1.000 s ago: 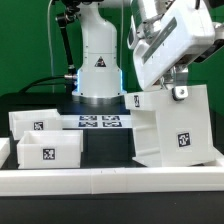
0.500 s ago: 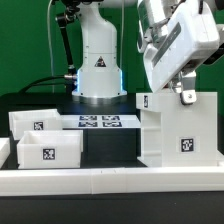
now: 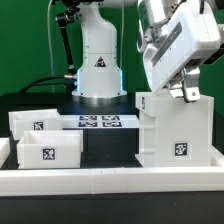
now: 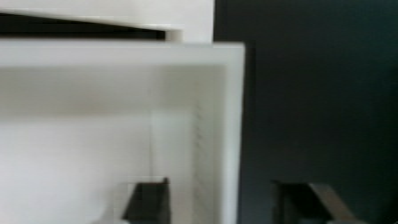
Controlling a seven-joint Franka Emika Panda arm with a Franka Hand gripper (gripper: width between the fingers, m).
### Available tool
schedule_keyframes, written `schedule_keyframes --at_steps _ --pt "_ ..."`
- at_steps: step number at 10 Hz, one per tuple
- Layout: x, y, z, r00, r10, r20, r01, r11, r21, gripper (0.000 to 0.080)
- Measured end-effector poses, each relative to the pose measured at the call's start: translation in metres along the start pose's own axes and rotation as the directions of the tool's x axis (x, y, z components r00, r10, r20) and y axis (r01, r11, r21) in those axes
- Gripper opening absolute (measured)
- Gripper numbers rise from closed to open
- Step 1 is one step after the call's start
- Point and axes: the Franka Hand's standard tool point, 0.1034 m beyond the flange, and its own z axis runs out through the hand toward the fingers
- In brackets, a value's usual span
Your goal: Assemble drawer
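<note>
The drawer's large white casing (image 3: 178, 130) stands upright on the table at the exterior view's right, its tag facing the camera. My gripper (image 3: 188, 92) is at the casing's top edge, near its right corner. In the wrist view the casing's wall (image 4: 210, 130) runs between my two dark fingers (image 4: 151, 203), with a gap on the outer side; my gripper (image 4: 228, 205) looks open around the wall. Two small shallow trays sit at the left: one in front (image 3: 48, 152), one behind it (image 3: 35, 122).
The marker board (image 3: 100, 122) lies flat between the trays and the casing, in front of the robot's base (image 3: 98, 70). A low white rim (image 3: 100, 182) edges the table at the front. The table surface is black.
The casing was tilted in my grip a second ago; it now stands upright on the table. My gripper has shifted slightly at the top edge and its fingers have parted.
</note>
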Motion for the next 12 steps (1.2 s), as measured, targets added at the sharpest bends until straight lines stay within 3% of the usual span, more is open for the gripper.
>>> schedule_keyframes --at_steps 2,3,4,9,12 --pt "0.003 -0.004 -0.003 1.000 -0.017 0.000 0.017 1.000 0.006 0.0562" --pt "0.003 -0.006 -0.006 1.000 -0.020 0.002 0.020 1.000 0.009 0.0562" --pt "0.002 -0.009 -0.010 1.000 -0.025 0.006 0.025 1.000 0.013 0.0632" --pt "-0.012 -0.007 -0.048 0.968 -0.246 0.043 0.246 0.969 0.007 0.0649" --pt "-0.012 -0.005 -0.047 0.960 -0.276 0.046 0.276 0.961 0.002 0.0649"
